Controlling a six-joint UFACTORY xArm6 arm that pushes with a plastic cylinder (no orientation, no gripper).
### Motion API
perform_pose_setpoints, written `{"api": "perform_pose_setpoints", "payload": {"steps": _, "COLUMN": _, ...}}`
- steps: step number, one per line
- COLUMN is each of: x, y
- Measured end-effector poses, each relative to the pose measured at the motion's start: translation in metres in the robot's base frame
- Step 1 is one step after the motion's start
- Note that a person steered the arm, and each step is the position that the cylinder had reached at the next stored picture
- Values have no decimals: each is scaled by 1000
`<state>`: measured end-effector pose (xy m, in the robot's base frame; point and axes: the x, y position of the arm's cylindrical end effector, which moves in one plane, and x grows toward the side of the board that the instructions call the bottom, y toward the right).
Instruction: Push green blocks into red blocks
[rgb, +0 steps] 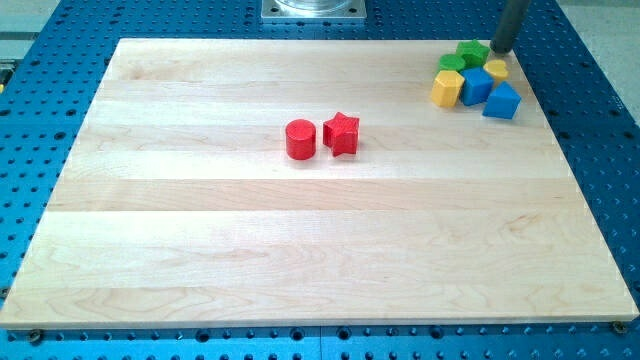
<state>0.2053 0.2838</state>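
A red cylinder (300, 139) and a red star block (342, 133) sit side by side near the board's middle. Two green blocks, one (472, 51) at the cluster's top and a rounder one (452, 64) to its left, lie in a tight cluster at the view's top right. My tip (499, 50) stands just right of the upper green block, close to it or touching; I cannot tell which.
In the same cluster are a yellow hexagonal block (446, 88), another yellow block (496, 69), a blue block (475, 86) and a second blue block (502, 101). The wooden board (200, 250) lies on a blue perforated table.
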Motion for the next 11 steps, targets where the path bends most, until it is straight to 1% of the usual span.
{"api": "perform_pose_setpoints", "payload": {"steps": 2, "x": 7, "y": -1}}
{"api": "perform_pose_setpoints", "payload": {"steps": 3, "x": 25, "y": -27}}
{"api": "perform_pose_setpoints", "payload": {"steps": 5, "x": 67, "y": -134}}
{"api": "perform_pose_setpoints", "payload": {"steps": 6, "x": 70, "y": -192}}
{"api": "perform_pose_setpoints", "payload": {"steps": 7, "x": 114, "y": -219}}
{"api": "perform_pose_setpoints", "payload": {"steps": 8, "x": 101, "y": -214}}
{"api": "perform_pose_setpoints", "payload": {"steps": 9, "x": 145, "y": -224}}
{"api": "perform_pose_setpoints", "payload": {"steps": 10, "x": 149, "y": -189}}
{"api": "perform_pose_setpoints", "payload": {"steps": 11, "x": 164, "y": -108}}
